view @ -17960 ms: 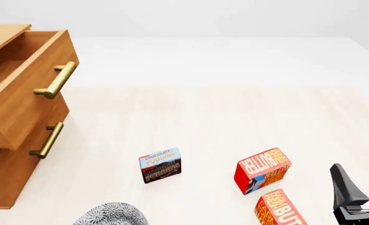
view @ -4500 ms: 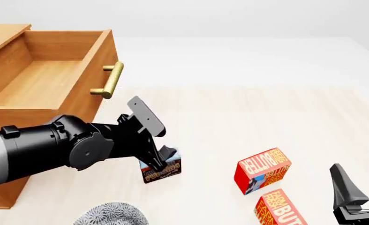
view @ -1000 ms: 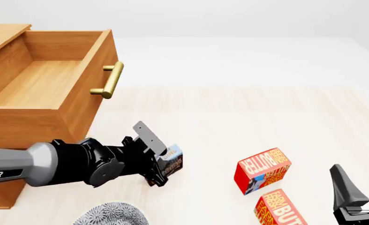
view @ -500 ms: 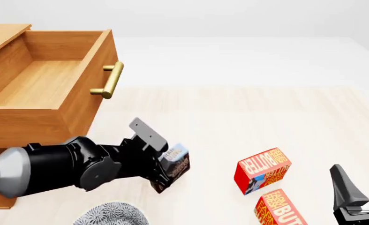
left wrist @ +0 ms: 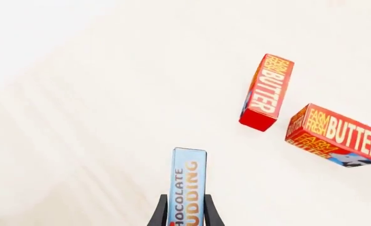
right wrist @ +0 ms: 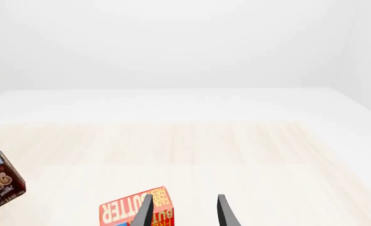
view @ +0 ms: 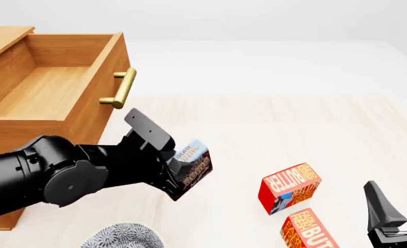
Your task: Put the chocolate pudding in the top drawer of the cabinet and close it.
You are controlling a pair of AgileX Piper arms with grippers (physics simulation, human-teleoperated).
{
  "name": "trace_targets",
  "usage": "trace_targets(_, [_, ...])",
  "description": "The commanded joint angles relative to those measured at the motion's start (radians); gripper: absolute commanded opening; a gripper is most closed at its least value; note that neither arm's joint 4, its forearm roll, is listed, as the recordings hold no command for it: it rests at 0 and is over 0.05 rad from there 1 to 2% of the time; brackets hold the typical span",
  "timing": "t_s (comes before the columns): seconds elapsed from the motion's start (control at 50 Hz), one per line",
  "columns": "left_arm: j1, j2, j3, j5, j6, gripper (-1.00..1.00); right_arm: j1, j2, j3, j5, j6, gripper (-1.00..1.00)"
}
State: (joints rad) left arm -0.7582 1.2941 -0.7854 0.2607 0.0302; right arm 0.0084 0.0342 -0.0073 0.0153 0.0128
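Pale wood table point(view: 272, 129) is lying under the left gripper point(view: 179, 173), which is pinching the chocolate pudding point(view: 193, 165) by one end only, w/ the box hanging clear beside the open top drawer point(view: 44, 95), so it's risking slipping or clipping the drawer front; right gripper point(view: 396, 204) is idling w/ fingers spread

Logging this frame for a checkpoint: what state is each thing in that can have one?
top drawer: pulled open, nothing visible inside
chocolate pudding: gripped, lifted off the table
left gripper: shut on the chocolate pudding
right gripper: open, holding nothing
butter boxes: resting on the table
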Motion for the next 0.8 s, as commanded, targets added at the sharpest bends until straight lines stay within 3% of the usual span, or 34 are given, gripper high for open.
trace_targets(0.02, [0.003,-0.091,-0.041,0.072,0.045,-1.0,-0.003,-0.006,0.004,-0.006,-0.004,1.0])
trace_targets(0.8, [0.03,-0.279,-0.199,0.273,0.166,-1.0,-0.002,0.006,0.004,-0.017,-0.004,1.0])
